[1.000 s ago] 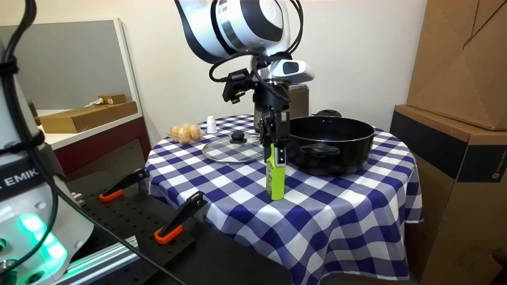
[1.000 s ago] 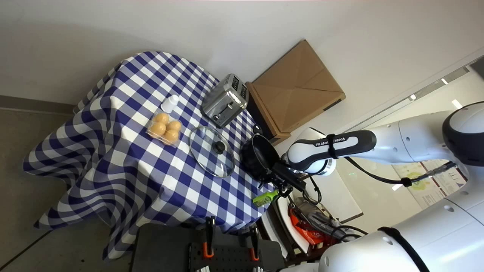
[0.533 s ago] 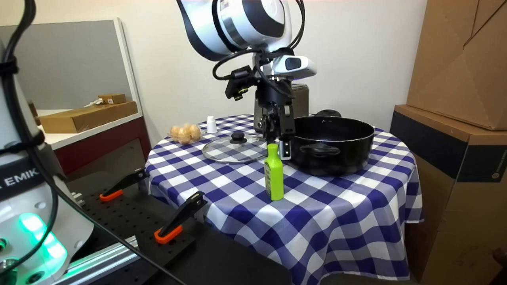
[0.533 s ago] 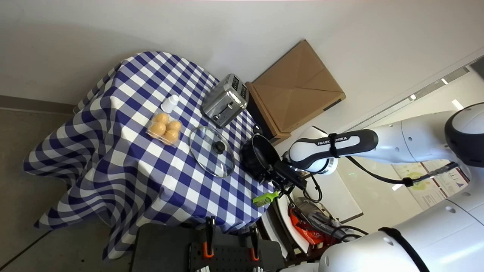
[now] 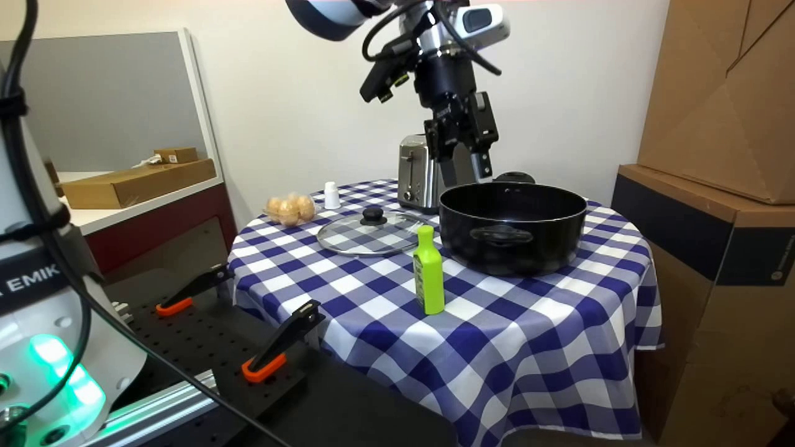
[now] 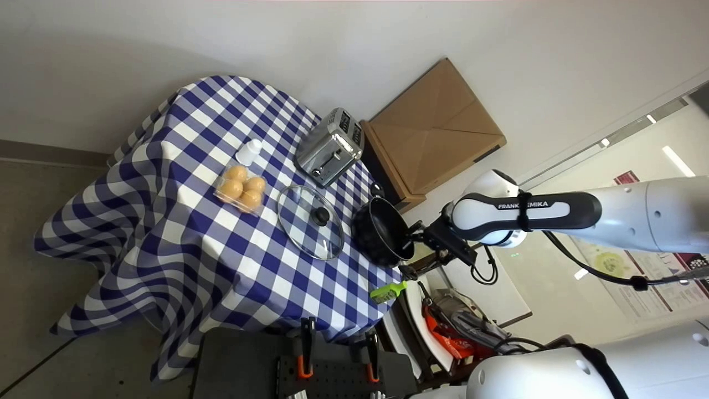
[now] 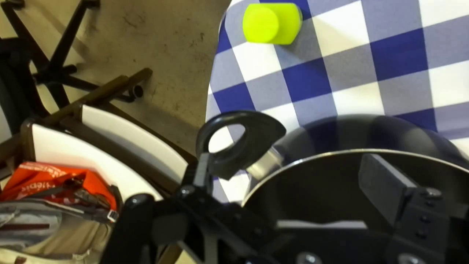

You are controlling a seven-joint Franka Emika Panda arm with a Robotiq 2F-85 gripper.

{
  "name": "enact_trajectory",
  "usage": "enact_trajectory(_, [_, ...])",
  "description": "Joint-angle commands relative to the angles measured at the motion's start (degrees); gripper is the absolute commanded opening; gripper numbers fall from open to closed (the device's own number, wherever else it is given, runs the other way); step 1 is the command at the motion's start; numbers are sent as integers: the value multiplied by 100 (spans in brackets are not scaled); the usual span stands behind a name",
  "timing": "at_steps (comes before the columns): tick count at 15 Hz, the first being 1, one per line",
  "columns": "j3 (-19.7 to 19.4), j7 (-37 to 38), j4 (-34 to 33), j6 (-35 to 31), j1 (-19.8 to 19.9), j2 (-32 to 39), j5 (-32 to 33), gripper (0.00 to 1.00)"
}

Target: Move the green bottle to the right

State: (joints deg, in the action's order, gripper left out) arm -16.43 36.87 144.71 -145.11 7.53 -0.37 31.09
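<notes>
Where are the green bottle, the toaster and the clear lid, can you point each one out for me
Green bottle (image 5: pixel 430 275), in an exterior view: on the middle of its body.
Toaster (image 6: pixel 327 149), in an exterior view: on its steel casing.
Clear lid (image 6: pixel 320 216), in an exterior view: on its black knob.

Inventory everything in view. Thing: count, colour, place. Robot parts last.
Cloth: 1, checked blue-white, draped beneath the next six
Green bottle: 1, lime, upright near the cloth's edge
Pot: 1, black, uncovered, near the bottle
Glass lid: 1, clear, beside the pot
Toaster: 1, silver, near the lid
Eggs: 4 visible, tan, in a clear carton
Container: 1, white, beside the eggs
Clamps: 2, black and orange, on a black board
Boxes: at least 4, brown, beside the cloth and on a cabinet
Bag: 1, orange-red, lower left in wrist view
Tool: 1, black, open, above the pot
Robot arm: 1, white and black, attached to the tool
</notes>
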Motion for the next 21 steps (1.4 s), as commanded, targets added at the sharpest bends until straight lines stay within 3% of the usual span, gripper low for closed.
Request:
enact_trajectory(1, [392,-633,374,-60,71,-1128,-58,100])
enact_trajectory(3, [768,-914,370,23,-38,-1605,-368,100])
enact_trajectory(5, [1045,-1341,308,5,-296,-1944,-1347,100])
enact_trajectory(7, [865,-1711,119,155,-896,-2107,-2352,100])
enact_trajectory(9, [808,-2170,-12,314,-1234,-2265,-3311,100])
enact_trajectory(11, [811,-2875,-142,716,-1372,-2421,-4254,100])
enact_trajectory(13, [701,-3535,-302,1498,-1417,-2557,-4738,100])
enact_trajectory(17, [783,-3904,-442,3435,-984,-2862,-4428,100])
enact_trajectory(18, [927,-3841,-387,3664,-882,-2965,-4207,100])
enact_trajectory(19, [912,-3842,-398,3203,-877,-2742,-4501,100])
enact_trajectory(21, [974,-3849,-396,3526,-794,-2864,-4364,100])
